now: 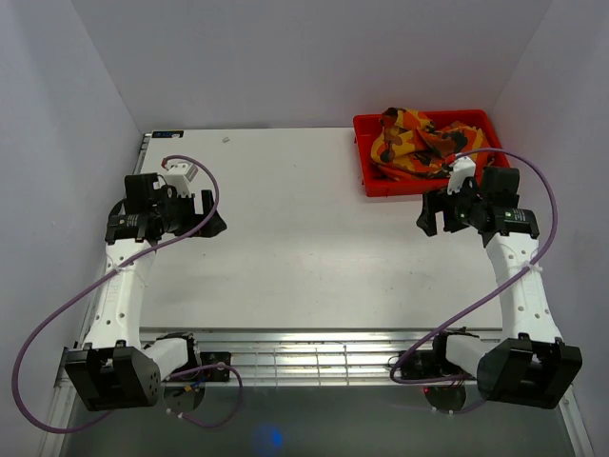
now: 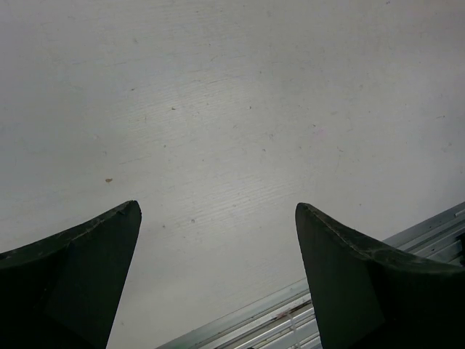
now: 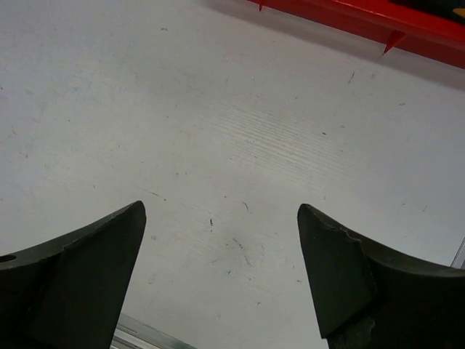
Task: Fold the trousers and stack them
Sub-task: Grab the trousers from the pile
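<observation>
The camouflage trousers, in orange, red, yellow and dark brown, lie crumpled in a heap inside the red tray at the far right of the white table. My right gripper hovers just in front of the tray's near edge, open and empty; its wrist view shows bare table between its fingers and the tray's rim at the top. My left gripper is open and empty over the left side of the table, far from the trousers, with only bare table in its wrist view.
The white table spans the scene between grey walls. A metal rail runs along the near edge between the arm bases and shows in the left wrist view. Purple cables loop off both arms.
</observation>
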